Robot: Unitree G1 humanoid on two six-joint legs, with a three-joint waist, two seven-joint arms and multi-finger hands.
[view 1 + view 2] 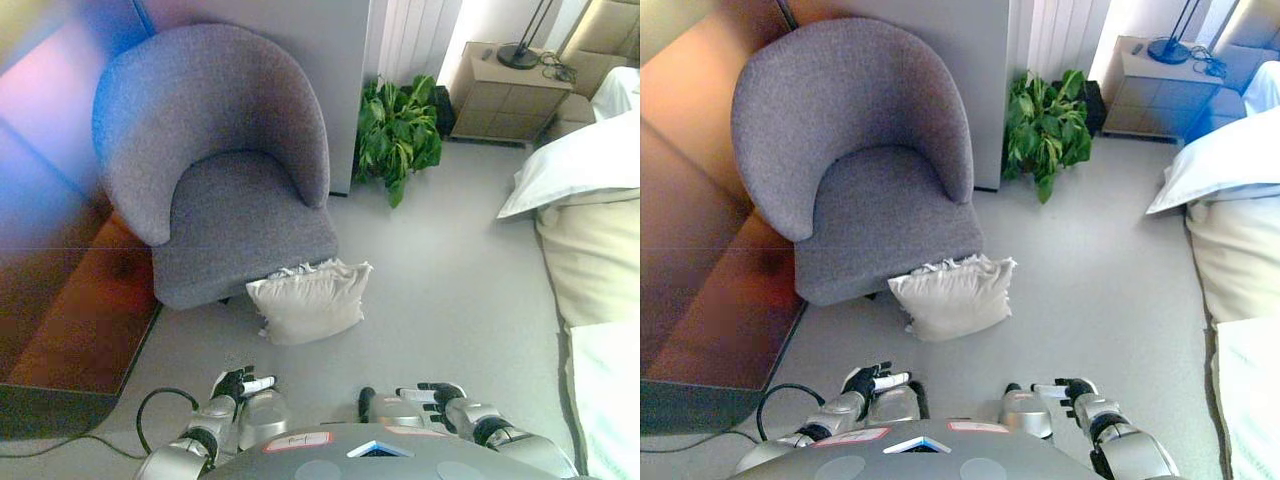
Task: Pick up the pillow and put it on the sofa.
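The grey sofa [215,160], a rounded tub of a seat, stands at the far left with its cushion bare: nothing has been placed on it, so the job looks barely begun. A bed [600,250] with pale covers runs along the right edge, and a wooden bedside cabinet [500,95] carrying a dark lamp base [519,55] sits in the far right corner. A leafy green pot plant [398,130] grows against the far wall between sofa and cabinet.

The white pillow [308,300] lies on the grey floor [450,300], its far edge touching the front of the sofa's base, just right of the seat's middle. It has not been lifted; both the pickup and the placing are left to do.

At the near edge, the robot's left hand [240,385] hangs low, its dark fingers loosely extended with a white thumb showing, gripping nothing and clear of the pillow. The right hand [432,397] sits at the same nearness to the right, fingers relaxed and fully spread, likewise empty. Both hands are on the near side of the pillow, apart from it.
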